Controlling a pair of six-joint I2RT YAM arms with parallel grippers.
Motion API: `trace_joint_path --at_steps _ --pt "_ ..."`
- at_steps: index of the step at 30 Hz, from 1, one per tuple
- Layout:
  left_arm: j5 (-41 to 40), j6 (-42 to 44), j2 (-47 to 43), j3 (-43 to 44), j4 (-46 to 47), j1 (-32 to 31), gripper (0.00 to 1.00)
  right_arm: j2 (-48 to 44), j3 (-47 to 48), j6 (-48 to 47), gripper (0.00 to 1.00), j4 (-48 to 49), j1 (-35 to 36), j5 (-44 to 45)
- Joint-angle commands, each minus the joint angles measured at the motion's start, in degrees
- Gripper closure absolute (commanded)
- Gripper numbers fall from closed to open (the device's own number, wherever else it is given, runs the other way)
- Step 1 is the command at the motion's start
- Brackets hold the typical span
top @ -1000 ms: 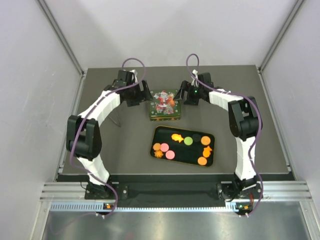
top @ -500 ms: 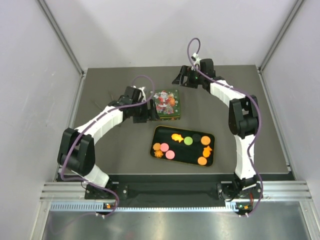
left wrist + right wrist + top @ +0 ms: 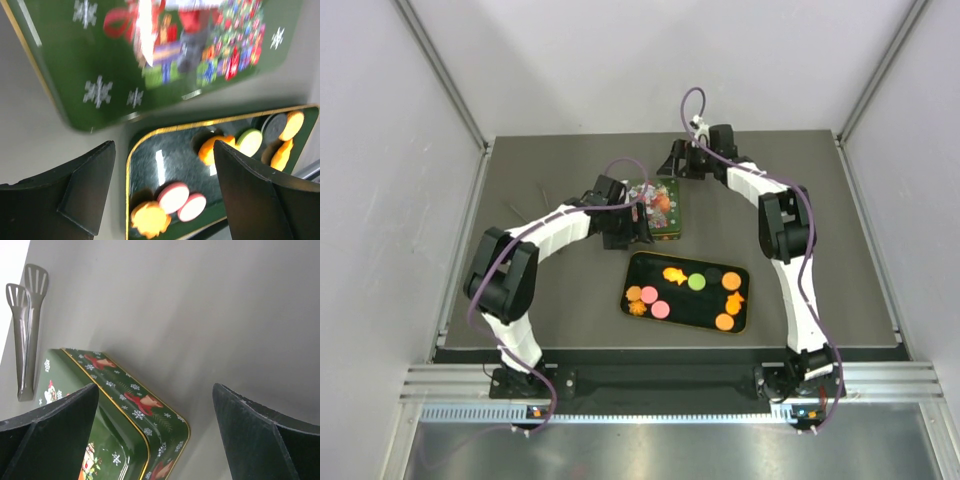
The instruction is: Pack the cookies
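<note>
Top external view is showing the cookies (image 3: 696, 282) lying flat and spread out on a black gold-rimmed tray (image 3: 695, 305), which is sitting in the middle of the table (image 3: 550, 300) with its long axis running left to right, slightly skewed. A green Santa tin (image 3: 660, 210) is sitting just beyond the tray, lid on.

The left pincer (image 3: 630, 230) is hovering at the tin's near left corner, just beside the tray's far left end, so it is standing nearer the cookies by a good way. Its wrist view is showing its jaws spread wide with nothing between them, looking down across the tin lid (image 3: 150, 60) onto the tray rim (image 3: 129, 165), with a pink cookie (image 3: 172, 197) and a frilled orange one (image 3: 147, 220) lying just under it.

The right pincer (image 3: 668, 170) is hanging past the tin's far edge, well apart from the cookies, also gaping wide and carrying nothing. Its camera is catching the tin's side wall (image 3: 135, 400) and a pair of metal tongs (image 3: 25, 330) resting on the table farther off.

The table is looking matte, grey and flat. Pale side walls (image 3: 380, 200) are closing in the workspace, though both arms seem to be having free room around tin and tray.
</note>
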Motion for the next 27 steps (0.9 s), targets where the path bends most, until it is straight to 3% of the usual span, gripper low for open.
trace_joint_path --at_steps 1,11,27 --pt "0.1 -1.7 2.2 4.3 4.2 -0.2 0.16 0.0 4.2 -1.2 0.04 3.2 1.0 -2.9" --pt "-1.2 -2.1 7.6 9.7 4.3 0.7 0.16 -2.6 -2.0 -1.1 0.06 2.8 1.4 -7.4" --pt "-0.3 -2.3 6.6 10.6 4.9 5.5 0.17 -18.8 -34.1 9.7 0.12 21.9 1.4 -9.2"
